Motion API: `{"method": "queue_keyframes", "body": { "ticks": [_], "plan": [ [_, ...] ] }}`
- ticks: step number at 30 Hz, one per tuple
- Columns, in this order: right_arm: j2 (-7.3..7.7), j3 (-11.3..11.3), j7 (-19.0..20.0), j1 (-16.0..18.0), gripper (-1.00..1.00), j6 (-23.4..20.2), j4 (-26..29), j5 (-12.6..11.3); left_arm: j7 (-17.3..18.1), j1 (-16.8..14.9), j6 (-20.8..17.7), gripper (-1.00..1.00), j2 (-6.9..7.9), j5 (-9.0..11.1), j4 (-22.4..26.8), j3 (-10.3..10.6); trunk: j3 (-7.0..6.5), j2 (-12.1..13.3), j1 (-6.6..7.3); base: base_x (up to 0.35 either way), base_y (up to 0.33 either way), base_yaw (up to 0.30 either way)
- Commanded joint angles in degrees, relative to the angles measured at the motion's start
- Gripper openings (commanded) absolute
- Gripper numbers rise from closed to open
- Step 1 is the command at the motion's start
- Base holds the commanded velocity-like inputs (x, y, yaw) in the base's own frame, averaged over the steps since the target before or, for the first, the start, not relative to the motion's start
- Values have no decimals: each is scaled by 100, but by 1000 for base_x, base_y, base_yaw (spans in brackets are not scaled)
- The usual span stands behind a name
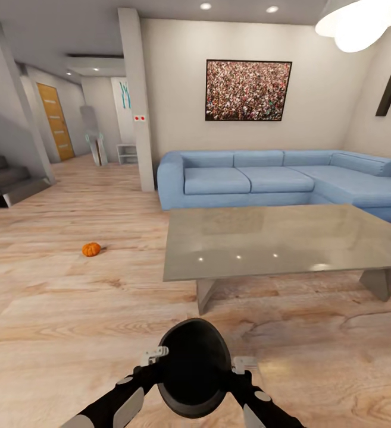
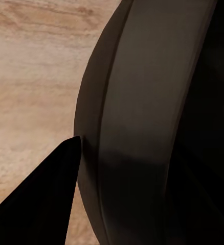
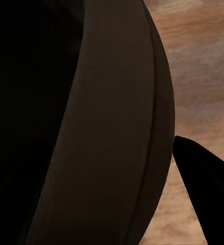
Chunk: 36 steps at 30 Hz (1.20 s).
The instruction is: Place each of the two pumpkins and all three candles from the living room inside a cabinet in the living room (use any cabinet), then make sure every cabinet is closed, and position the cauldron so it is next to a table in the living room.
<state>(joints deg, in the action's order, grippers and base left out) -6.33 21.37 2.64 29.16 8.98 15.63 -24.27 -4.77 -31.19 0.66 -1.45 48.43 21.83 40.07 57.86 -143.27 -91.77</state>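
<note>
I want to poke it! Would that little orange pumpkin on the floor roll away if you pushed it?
Probably. The pumpkin looks round and sits alone on the smooth wooden floor, so a push could send it rolling. Its ribs and stem might make it wobble. It looks small, so likely light.

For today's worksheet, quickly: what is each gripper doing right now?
Left gripper: closed on the cauldron, gripping its left rim.
Right gripper: closed on the cauldron's right rim.
</note>
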Motion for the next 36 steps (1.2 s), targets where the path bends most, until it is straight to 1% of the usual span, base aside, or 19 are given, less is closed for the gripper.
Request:
{"method": "queue_keyframes", "body": {
  "ticks": [1,11,18,36],
  "plan": [
    [-2,-89,193,10,-100,25,55,-271,-234,-1,285,-100,13,-27,5,53,5,-3,-1,257,0,0],
    [-7,-89,193,11,-100,25,55,-271,-233,-1,285,-100,17,-27,5,53,5,-3,-1,251,0,0],
    [-9,-89,193,8,-100,25,55,-270,-235,-1,287,-100,22,-27,5,53,5,-3,-1,157,0,0],
    [0,-89,210,11,-100,17,55,-271,-243,-1,289,-100,22,-18,14,45,5,-3,-1,16,0,0]
  ]
}}
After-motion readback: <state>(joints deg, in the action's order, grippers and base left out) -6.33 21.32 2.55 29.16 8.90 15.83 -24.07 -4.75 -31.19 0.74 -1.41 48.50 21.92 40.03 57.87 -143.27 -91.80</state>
